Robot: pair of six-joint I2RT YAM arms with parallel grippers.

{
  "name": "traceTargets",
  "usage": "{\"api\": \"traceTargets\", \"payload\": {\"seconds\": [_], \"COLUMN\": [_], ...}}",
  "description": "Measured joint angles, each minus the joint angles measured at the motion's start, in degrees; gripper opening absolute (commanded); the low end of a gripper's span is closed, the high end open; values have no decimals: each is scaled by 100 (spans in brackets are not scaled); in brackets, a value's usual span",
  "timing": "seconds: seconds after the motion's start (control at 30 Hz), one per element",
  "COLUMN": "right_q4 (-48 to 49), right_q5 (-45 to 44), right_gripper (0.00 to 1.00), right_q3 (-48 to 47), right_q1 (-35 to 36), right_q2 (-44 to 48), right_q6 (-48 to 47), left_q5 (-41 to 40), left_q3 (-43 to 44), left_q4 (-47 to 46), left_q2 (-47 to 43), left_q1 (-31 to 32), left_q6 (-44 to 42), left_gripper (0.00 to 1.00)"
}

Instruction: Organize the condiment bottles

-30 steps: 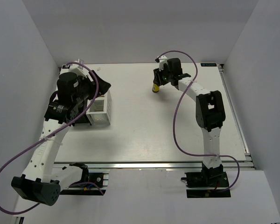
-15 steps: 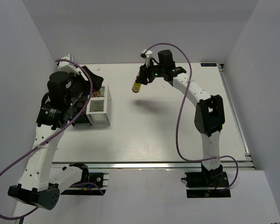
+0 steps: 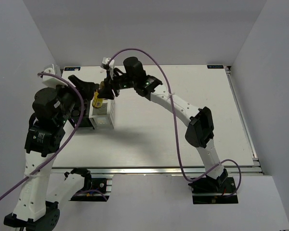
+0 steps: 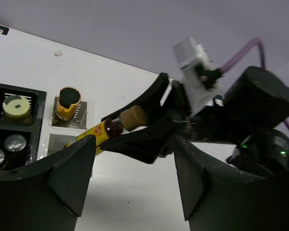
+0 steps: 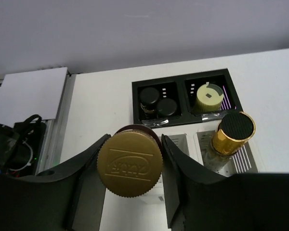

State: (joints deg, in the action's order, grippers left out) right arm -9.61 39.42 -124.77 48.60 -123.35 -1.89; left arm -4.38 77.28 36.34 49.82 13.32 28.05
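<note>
Yellow slim bottle with tan cap (image 3: 97, 100) sits clamped in the right gripper (image 3: 102, 91) jaws, tilted over the white slatted box (image 3: 106, 115). Left gripper (image 3: 86, 87) jaws gape wide, empty.

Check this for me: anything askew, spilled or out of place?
Only the yellow bottle: it hangs tilted in the right gripper above the white slatted box. The amber bottle stands upright there; no spill visible.

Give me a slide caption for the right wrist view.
Right fingers clamp the tan-capped bottle over the white box, where an amber bottle already stands.
</note>
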Motion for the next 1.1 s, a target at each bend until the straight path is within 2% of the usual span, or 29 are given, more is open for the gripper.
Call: {"api": "traceTargets", "payload": {"seconds": [0.3, 0.53, 0.7, 0.73, 0.8, 0.83, 0.93, 1.1], "right_q4": [15, -72, -85, -98, -101, -103, -96, -31], "right_q5": [-896, -1259, -1373, -1401, -1445, -1473, -1537, -1604], "right_gripper": [0, 0, 21, 29, 35, 43, 52, 58], "right_q3": [0, 72, 197, 219, 275, 284, 286, 286], "right_q1": [214, 321, 437, 459, 505, 516, 557, 555], "right_q2": [-826, -931, -931, -935, -938, -946, -981, -1019], "right_q6": [-212, -608, -855, -901, -957, -979, -1049, -1086], "left_q5": [-109, -111, -105, -103, -101, -98, -94, -70], "left_q3": [-4, -83, -144, -164, -188, -190, -192, -221], "left_q4": [280, 382, 374, 378, 380, 380, 380, 365], "left_q2": [-203, -286, -284, -284, -284, -278, -278, -304], "left_q1": [0, 0, 0, 0, 0, 0, 0, 0], "left_q6": [22, 24, 22, 22, 24, 22, 24, 24], "left_gripper": [76, 78, 78, 78, 78, 78, 79, 79]}}
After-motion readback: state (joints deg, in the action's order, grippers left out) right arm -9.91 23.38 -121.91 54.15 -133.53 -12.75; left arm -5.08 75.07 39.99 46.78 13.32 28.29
